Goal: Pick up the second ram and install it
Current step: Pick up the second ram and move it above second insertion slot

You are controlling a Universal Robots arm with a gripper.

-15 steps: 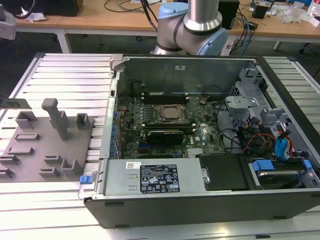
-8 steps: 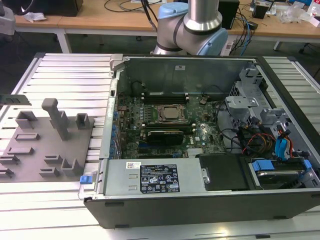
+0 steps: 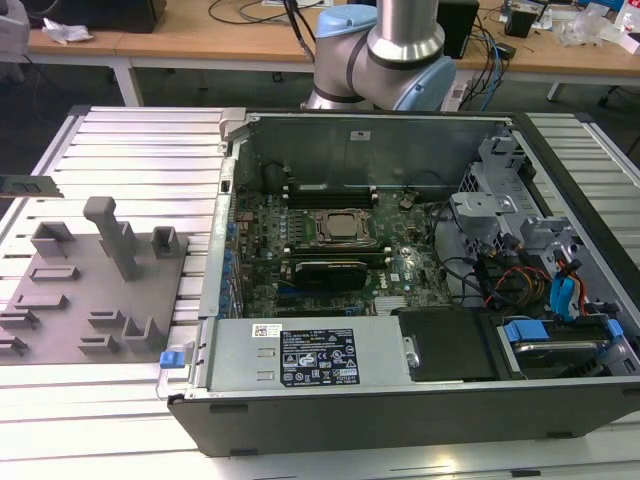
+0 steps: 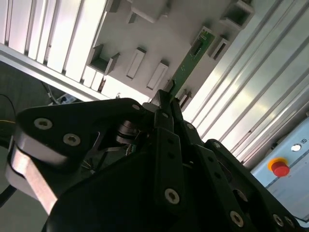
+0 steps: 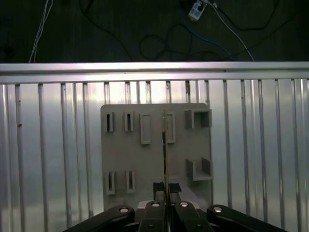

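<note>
Firmly clamped between the gripper's (image 5: 165,188) fingers, the second ram (image 5: 165,145) juts edge-on over the middle of the grey holder plate (image 5: 145,164), between its rows of pockets. Beside that plate on the slatted table (image 3: 130,150) stands the open computer case (image 3: 400,420), holding the motherboard (image 3: 260,230), black memory slots (image 3: 330,190) and cables (image 3: 500,275).

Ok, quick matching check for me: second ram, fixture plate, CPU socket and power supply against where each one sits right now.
Things:
1. second ram
2. grey fixture plate
3. CPU socket
4. power supply

Places:
A. inside the open case, near its centre
B. on the slatted table, to the exterior view's left of the case
C. along the case wall nearest the exterior camera
D. clamped in the gripper

Pairs: 1-D, 2-B, 3-A, 4-C
</note>
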